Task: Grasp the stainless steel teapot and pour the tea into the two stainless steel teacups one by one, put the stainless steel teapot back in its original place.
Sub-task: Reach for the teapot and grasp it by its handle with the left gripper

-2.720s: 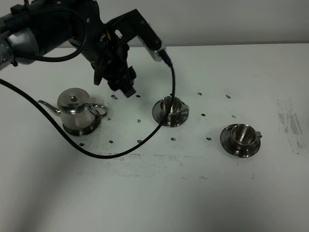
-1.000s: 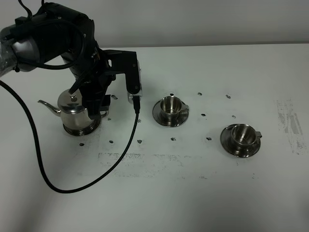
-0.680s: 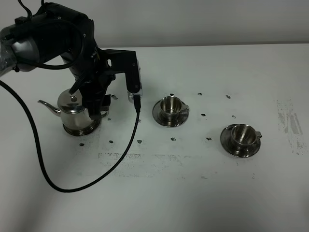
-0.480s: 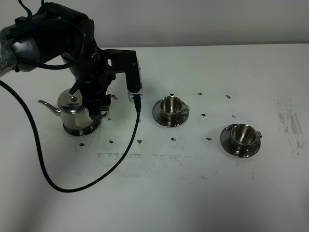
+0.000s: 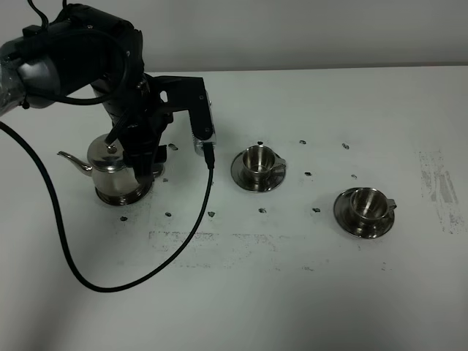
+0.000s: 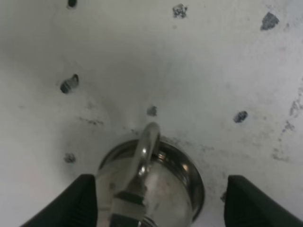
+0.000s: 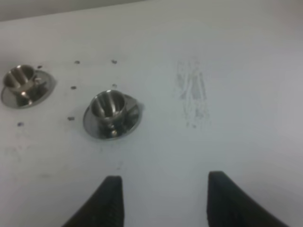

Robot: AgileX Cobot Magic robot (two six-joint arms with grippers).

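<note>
1. The shiny steel teapot with domed lid and thin spout (image 5: 115,170) sits on its round steel saucer (image 5: 110,197) at about 9 o'clock on the white table (image 5: 292,292). Its spout points to 9 o'clock and its loop handle (image 6: 147,142) to 3 o'clock.
2. My left gripper (image 5: 146,157) hangs over that handle. In the wrist view its dark fingers (image 6: 83,203) are spread wide, one on each side of the loop, and I see no contact yet.
3. My right gripper (image 7: 165,201) hovers over bare table with its fingers (image 7: 108,201) apart and nothing between them.
4. Main risk: the handle is thin, slick and off to one side of the pot. If the fingers meet it off-centre, I expect the pot to swing or twist as it lifts, and it may slop tea.
5. The lid may shift once I tilt; I cannot tell how it is seated.
6. The black cable (image 5: 197,212) drops between the teapot and the nearer small steel cup on its saucer (image 5: 257,162), then loops toward 7 o'clock. Swinging the arm toward 3 o'clock could drag the cable against that cup.
7. The farther steel cup (image 5: 365,205) stands at 4 o'clock, well apart. I see no tea in either cup.
</note>
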